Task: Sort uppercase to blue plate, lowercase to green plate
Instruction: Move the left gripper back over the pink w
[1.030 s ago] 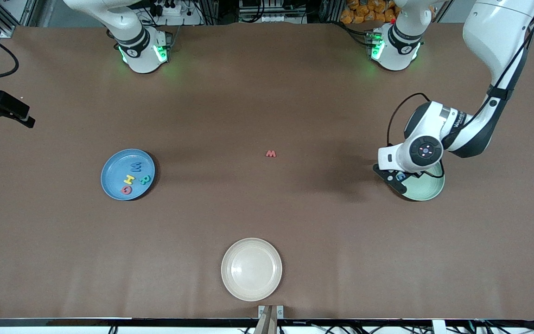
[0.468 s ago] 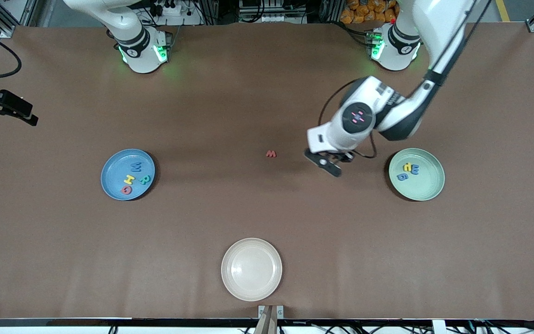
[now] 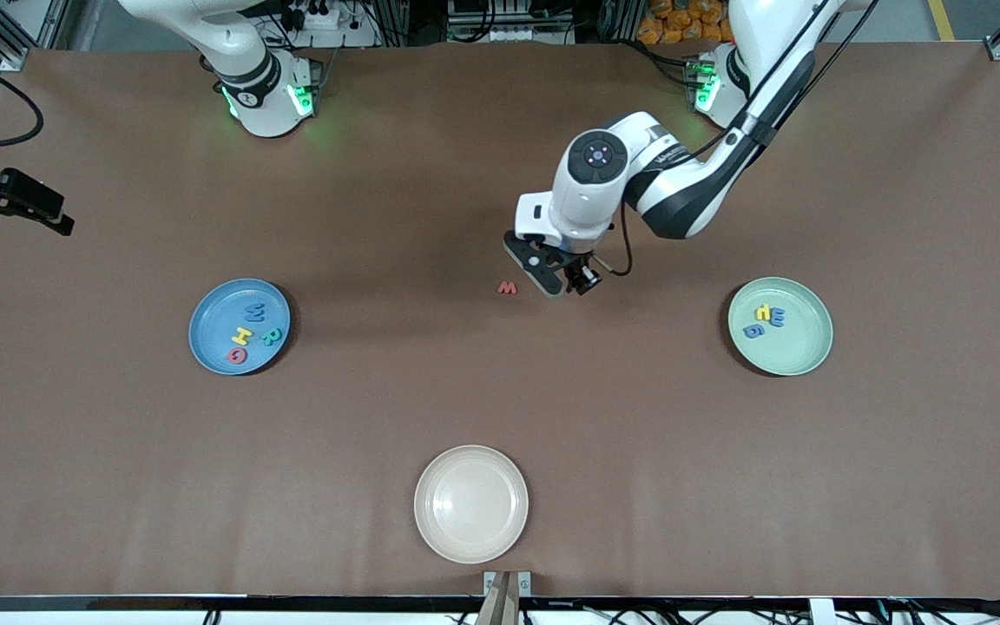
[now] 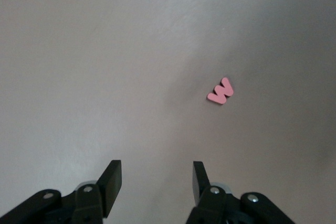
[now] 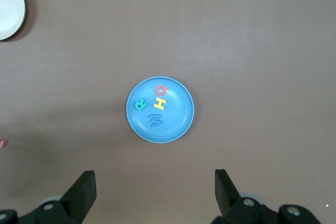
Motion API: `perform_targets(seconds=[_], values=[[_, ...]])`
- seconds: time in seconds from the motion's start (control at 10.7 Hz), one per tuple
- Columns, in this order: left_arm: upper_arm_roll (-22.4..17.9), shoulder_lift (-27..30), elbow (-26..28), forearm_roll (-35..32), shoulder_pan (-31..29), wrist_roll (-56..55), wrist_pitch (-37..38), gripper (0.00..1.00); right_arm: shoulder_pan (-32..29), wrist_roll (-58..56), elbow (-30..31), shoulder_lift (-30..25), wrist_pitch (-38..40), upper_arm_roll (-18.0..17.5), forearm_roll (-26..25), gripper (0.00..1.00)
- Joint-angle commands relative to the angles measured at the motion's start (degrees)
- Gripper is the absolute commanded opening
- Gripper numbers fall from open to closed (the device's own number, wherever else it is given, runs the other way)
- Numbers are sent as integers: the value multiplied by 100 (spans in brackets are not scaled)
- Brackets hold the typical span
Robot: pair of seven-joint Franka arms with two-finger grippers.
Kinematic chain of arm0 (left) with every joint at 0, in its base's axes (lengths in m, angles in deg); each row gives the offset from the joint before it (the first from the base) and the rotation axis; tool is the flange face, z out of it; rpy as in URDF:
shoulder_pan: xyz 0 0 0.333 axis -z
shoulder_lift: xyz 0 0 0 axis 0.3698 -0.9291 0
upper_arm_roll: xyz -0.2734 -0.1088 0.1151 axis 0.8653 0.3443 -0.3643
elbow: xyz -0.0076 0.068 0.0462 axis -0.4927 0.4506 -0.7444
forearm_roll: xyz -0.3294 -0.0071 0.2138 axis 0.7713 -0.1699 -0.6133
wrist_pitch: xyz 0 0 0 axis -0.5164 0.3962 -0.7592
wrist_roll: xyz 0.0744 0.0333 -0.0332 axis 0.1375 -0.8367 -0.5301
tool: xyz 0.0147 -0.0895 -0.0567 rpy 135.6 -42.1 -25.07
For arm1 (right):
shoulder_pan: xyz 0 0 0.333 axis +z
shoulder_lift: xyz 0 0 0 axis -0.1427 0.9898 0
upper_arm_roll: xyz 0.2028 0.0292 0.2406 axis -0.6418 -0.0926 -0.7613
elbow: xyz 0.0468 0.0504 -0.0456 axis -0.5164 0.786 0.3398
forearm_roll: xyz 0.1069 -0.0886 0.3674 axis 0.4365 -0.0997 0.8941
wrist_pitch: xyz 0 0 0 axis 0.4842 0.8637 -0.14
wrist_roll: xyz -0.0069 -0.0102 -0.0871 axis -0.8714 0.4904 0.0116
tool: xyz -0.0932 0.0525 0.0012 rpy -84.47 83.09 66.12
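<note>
I had the left gripper [image 3: 562, 282] hanging over the bare bench [image 3: 500, 391] just beside the red w [image 3: 508, 287], its jaws apart and empty, the wrist view showing the letter lying flat on the bench ahead of the open fingers [image 4: 113, 182]. That red w [image 4: 221, 91] was the one letter not yet sorted, lying alone at mid-bench between the two coloured plates, which is why I judged the arm to be lining up for a pick; it would need to shift over the letter and come down before closing.

The blue plate [image 3: 240, 326], toward the right arm's end, held four uppercase letters: a blue W [image 3: 254, 311], a yellow H [image 3: 242, 334], a teal R [image 3: 272, 336] and a red G [image 3: 237, 355]. The green plate [image 3: 780, 325], toward the left arm's end, held three lowercase letters clustered together: a small yellow letter [image 3: 762, 312], a blue E-like one [image 3: 777, 318] and a blue g [image 3: 753, 331]. A cream plate [image 3: 470, 503] sat unused nearest the front camera.

The right gripper [image 5: 155, 195] waited high over the blue plate [image 5: 160, 109], jaws wide apart and holding nothing, kept out of the left arm's way. The foam letter was thin and flat, so I judged a low, square grip to be the risk point.
</note>
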Motion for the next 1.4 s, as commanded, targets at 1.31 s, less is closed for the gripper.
perform_targets(seconds=[1.31], values=[[142, -1676, -338, -2013, 556, 860, -1085, 87, 31, 41, -7, -9, 72, -1, -10, 100]])
